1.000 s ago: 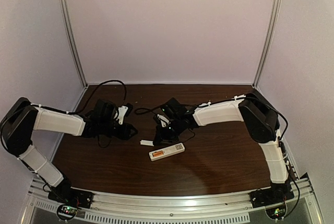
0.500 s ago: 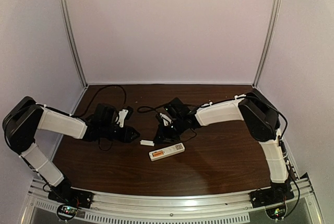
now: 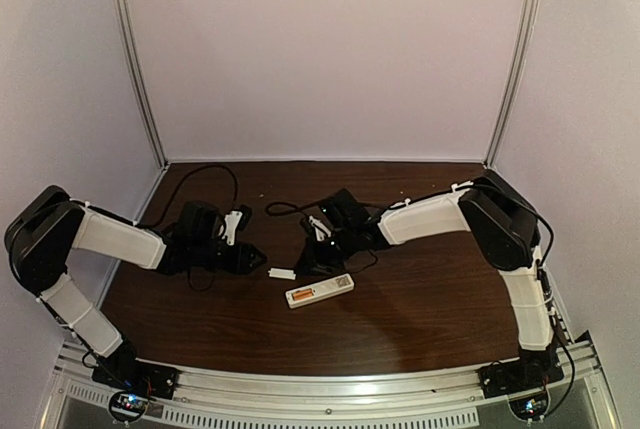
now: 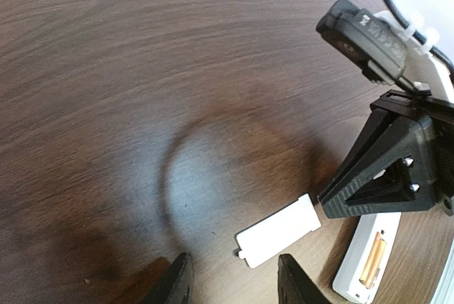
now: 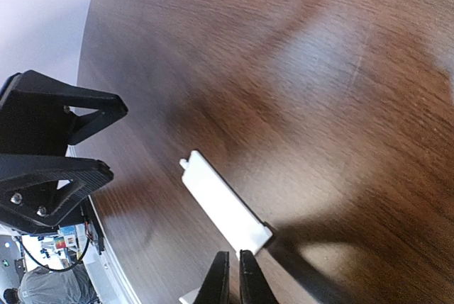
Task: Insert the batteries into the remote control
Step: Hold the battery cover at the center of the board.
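White cover [image 5: 225, 208] lies loose beside the remote [image 3: 319, 291], orange batteries [image 4: 373, 260] seemingly seated; right fingers [image 5: 218, 286], pressed together, should nudge it gently toward the parted left fingers [image 4: 177, 286].

Between the left gripper [image 3: 252, 257] and the right gripper [image 3: 306, 262] the gap is narrow and the small white cover plate [image 3: 282, 273] lies in it, the remote control [image 3: 320, 290] just beside on the near side, while the table [image 3: 430, 324] spreads as open wood toward its near edge and right side.
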Motion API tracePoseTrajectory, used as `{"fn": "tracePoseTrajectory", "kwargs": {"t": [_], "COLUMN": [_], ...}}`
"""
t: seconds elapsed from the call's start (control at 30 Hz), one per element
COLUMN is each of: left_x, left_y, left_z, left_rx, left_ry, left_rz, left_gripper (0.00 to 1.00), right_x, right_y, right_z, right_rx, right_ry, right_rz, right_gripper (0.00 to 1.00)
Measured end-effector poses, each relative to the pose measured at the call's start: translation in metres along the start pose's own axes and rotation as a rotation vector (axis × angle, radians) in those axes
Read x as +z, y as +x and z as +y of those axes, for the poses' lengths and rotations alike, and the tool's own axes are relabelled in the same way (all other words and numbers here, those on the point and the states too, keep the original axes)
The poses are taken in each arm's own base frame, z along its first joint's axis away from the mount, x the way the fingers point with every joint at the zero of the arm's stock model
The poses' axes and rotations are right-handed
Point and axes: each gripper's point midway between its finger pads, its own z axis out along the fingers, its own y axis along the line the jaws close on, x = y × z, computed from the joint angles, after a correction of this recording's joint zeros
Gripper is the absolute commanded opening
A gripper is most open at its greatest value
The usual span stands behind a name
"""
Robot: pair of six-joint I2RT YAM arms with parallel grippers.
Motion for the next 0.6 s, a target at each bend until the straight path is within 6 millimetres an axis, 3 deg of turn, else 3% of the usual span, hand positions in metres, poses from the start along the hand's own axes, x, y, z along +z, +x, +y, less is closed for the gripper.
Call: {"fn": "tracePoseTrajectory", "kwargs": {"t": [0.2,0.6], "left_x": [-0.001,-0.001], "left_y": [-0.001,-0.003], "left_z": [0.002,0.002], "left_rx": [-0.007,-0.007], "left_ry": [-0.003,0.0], "left_rz": [-0.008,-0.013], "left_gripper": [0.42,0.42], "right_x": [0.001,-0.003], "right_y": [-0.003,-0.012], "right_z": [0.011,0.014], "right_rx": [0.025,0.084], "right_ry": [-0.09,-0.194], "right_rz": [-0.017,-0.033], "right_gripper": [0.06,0.04]}}
